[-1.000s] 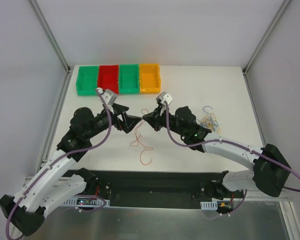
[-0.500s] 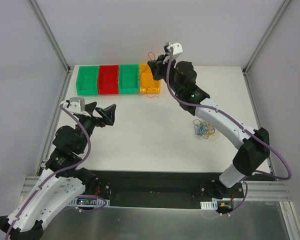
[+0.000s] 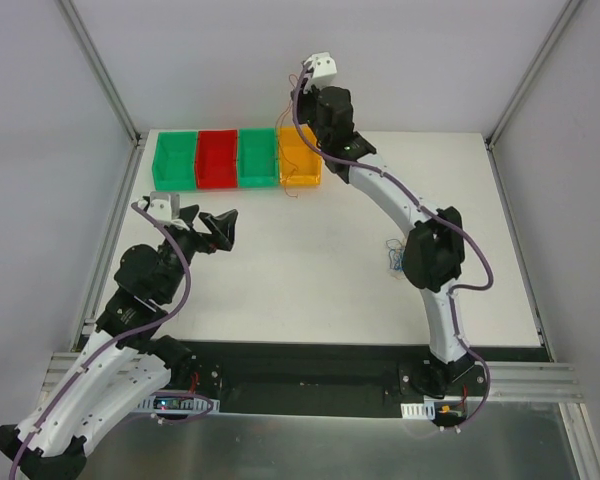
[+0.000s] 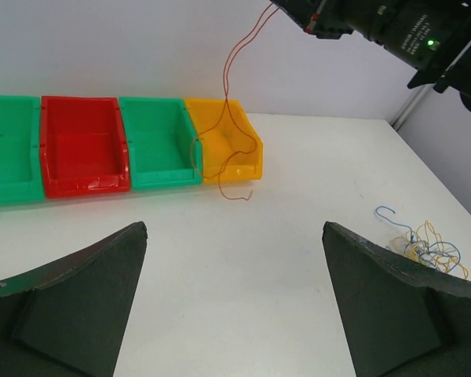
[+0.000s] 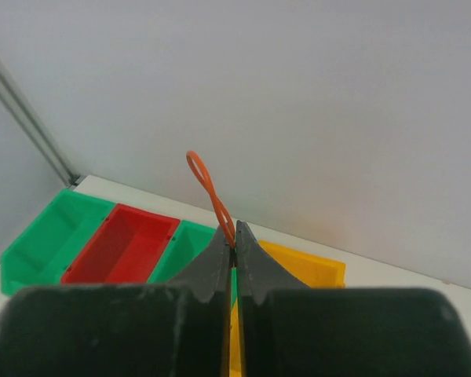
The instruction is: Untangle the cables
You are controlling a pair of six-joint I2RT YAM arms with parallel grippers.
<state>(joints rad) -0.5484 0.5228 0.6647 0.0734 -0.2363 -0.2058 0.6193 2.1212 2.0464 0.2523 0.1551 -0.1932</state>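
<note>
My right gripper (image 3: 300, 98) is raised high above the orange bin (image 3: 302, 172) and is shut on a thin orange cable (image 5: 205, 182). A small loop of it sticks up past the fingertips (image 5: 235, 237). In the left wrist view the cable (image 4: 226, 86) hangs down across the orange bin (image 4: 247, 161), and its end hangs in the air just in front. The remaining tangle of blue, yellow and white cables (image 3: 394, 258) lies at the right, partly hidden by the right arm; it also shows in the left wrist view (image 4: 428, 247). My left gripper (image 3: 221, 229) is open and empty at the left (image 4: 235, 228).
Four bins stand in a row at the back: green (image 3: 176, 160), red (image 3: 217, 158), green (image 3: 258, 157), then the orange one. The right arm's elbow (image 3: 435, 250) hangs over the table's right part. A metal frame post (image 3: 100, 70) rises at the back left.
The two grippers were together at the table's middle with the orange cable. The left one let go and drew back left. The right one lifted the cable up over the orange bin.
</note>
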